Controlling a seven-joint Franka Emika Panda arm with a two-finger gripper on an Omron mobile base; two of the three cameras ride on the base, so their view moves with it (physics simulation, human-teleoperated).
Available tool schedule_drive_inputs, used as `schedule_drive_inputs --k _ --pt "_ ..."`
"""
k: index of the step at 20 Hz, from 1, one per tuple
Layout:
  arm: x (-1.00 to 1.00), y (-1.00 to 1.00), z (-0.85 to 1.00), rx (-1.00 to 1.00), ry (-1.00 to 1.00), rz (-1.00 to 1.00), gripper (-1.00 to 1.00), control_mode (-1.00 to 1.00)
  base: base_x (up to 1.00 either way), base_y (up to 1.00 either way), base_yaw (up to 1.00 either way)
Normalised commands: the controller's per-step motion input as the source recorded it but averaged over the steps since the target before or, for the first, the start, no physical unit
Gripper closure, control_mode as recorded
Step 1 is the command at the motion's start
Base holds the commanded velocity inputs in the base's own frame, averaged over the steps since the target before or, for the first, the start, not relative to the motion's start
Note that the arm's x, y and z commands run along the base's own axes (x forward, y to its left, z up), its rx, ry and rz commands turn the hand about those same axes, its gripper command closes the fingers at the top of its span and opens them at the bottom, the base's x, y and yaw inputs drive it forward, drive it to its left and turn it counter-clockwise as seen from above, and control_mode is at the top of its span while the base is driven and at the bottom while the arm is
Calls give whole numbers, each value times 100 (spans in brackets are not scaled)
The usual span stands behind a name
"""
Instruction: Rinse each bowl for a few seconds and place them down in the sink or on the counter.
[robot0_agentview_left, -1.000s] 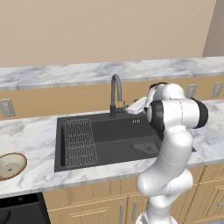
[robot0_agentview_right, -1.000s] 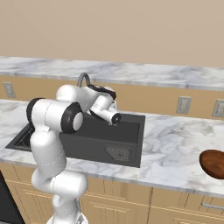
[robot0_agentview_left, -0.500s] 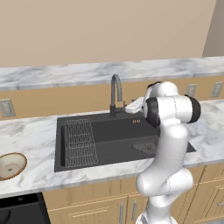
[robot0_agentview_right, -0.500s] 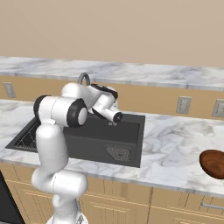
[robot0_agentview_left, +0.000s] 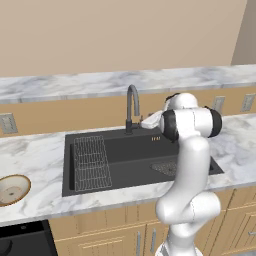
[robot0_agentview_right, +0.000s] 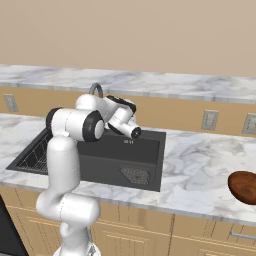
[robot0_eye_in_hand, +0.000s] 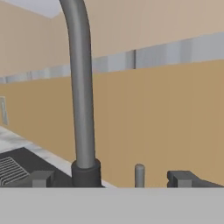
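Dark gooseneck tap (robot0_eye_in_hand: 81, 87) now stands directly before the gripper (robot0_eye_in_hand: 111, 178), which has swung closer over the sink (robot0_agentview_left: 120, 170). Jaws fully spread, holding nothing. Both bowls, tan bowl (robot0_agentview_left: 12, 189) and reddish-brown bowl (robot0_agentview_right: 244, 187), remain on the counter (robot0_agentview_right: 200, 165), unrinsed.

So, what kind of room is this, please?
Most likely a kitchen, a rendered one: a black sink with a gooseneck tap is set into a marble counter over wooden cabinets, and a tan bowl sits on the counter.

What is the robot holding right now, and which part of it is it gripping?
Nothing. The gripper is open and empty, close in front of the tap; both bowls sit on the counter.
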Motion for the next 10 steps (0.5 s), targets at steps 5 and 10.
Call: schedule_drive_inputs --k 5,10 --pt "26 2 -10 1 0 0 -100 -100 0 0 0" --pt "19 4 -16 1 0 1 -100 -100 0 0 0"
